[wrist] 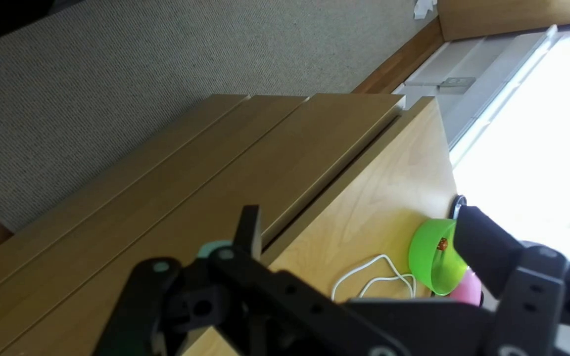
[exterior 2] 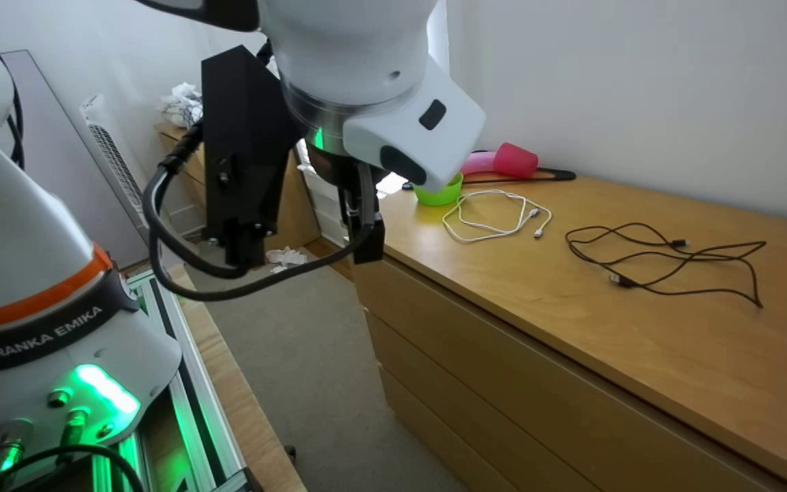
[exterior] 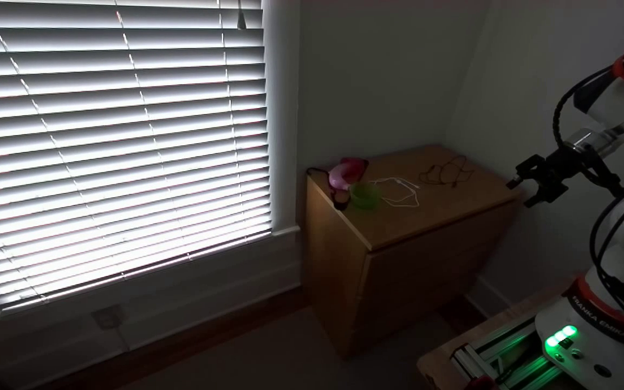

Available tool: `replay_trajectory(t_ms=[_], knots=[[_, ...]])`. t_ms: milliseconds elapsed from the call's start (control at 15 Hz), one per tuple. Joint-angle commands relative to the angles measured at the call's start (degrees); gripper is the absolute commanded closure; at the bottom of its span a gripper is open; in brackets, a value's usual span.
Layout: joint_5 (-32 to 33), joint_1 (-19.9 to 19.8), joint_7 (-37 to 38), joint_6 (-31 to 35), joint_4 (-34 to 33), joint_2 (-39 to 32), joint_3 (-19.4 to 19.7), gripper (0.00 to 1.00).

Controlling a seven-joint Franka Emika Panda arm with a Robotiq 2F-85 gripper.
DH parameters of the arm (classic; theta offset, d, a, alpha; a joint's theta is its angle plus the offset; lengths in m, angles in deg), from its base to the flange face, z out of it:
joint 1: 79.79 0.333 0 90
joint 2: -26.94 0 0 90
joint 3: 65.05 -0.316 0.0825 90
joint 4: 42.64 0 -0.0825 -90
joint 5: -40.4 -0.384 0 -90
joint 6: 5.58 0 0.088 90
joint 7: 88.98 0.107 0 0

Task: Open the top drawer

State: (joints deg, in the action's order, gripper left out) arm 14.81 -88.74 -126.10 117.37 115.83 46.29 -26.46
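The top drawer is the uppermost flat wood front of the light-brown cabinet, just under its top. Its front shows in both exterior views [exterior: 442, 235] [exterior 2: 537, 369] and in the wrist view [wrist: 290, 168]. It looks shut, with a narrow dark slot between its upper edge and the cabinet top; its inner box is hidden. My gripper [exterior: 521, 193] is open and empty. In the wrist view the gripper [wrist: 361, 217] has its fingers wide apart, seen over the cabinet's front edge and top. It appears in front of the cabinet, apart from the drawer. The arm partly hides it in an exterior view.
On the cabinet top [exterior 2: 639, 205] lie a green bowl [exterior 2: 440, 193], a pink-red object [exterior 2: 515, 160], a white cable [exterior 2: 496, 232] and a black cable [exterior 2: 673, 256]. Other drawer fronts [exterior 2: 448, 355] are below. A wall stands behind; a blind-covered window [exterior: 117, 151] is beside the cabinet.
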Motion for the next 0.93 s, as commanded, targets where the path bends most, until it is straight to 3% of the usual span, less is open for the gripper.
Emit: replay_trajectory(t_ms=[0,267,467,867], knots=[[-0.7,-1.8,-0.5,-0.4,-0.1,-0.4,-1.9,0.0],[-10.0,0.3,-8.5,0.8,-0.1,-7.1,0.7,0.0],[-20.2,-0.4,-17.4,0.6,-1.2,-15.2,0.7,0.0],[-38.6,-8.1,-34.4,-2.0,-8.6,-34.8,-6.2,0.0]])
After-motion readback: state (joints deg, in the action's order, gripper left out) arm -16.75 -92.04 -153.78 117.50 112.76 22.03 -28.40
